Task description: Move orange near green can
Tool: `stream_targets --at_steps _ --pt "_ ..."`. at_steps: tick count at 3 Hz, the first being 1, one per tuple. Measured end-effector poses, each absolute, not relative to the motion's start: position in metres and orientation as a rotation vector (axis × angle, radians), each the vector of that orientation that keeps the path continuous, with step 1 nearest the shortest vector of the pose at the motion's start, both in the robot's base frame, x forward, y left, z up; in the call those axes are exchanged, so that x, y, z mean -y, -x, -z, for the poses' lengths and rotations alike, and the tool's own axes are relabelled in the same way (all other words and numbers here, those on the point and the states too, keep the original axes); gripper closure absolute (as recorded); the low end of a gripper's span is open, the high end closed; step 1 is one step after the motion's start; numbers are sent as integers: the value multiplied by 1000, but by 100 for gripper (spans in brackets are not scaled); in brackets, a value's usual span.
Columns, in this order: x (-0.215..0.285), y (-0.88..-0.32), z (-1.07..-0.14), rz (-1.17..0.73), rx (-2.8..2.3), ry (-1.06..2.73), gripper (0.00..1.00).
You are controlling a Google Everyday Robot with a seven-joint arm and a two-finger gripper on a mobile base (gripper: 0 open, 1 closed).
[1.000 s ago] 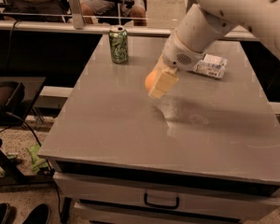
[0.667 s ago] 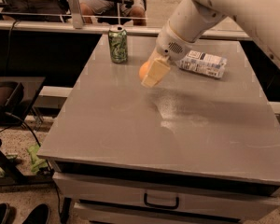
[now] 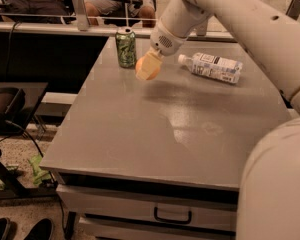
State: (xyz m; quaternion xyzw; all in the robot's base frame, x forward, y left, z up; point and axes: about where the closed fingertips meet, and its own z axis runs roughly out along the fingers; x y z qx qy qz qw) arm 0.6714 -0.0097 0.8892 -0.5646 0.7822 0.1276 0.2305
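Observation:
The green can (image 3: 125, 47) stands upright at the far left of the grey table (image 3: 140, 129). My gripper (image 3: 147, 67) hangs just right of the can, a little above the tabletop. It is shut on the orange (image 3: 139, 63), of which parts show on both sides of the pale fingers (image 3: 150, 66). The orange is about one can's width from the can.
A clear plastic bottle (image 3: 212, 66) with a white label lies on its side at the far right of the table. My white arm (image 3: 250, 29) crosses the upper right. A drawer handle (image 3: 172, 217) shows below the front edge. Shoes (image 3: 20, 229) are on the floor at left.
My gripper has carried the orange back and to the left, from the table's middle toward the green can. The can and bottle have not moved on the table.

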Motion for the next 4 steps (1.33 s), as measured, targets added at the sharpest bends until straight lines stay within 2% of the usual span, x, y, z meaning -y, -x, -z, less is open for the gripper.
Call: stream_targets --at_steps 2,3,4 --pt "-24 -709 -872 -340 -2193 1471 100" --pt "-33 -723 -865 -331 -2196 1443 84" --pt "-37 -734 -858 -343 -2193 1422 61"
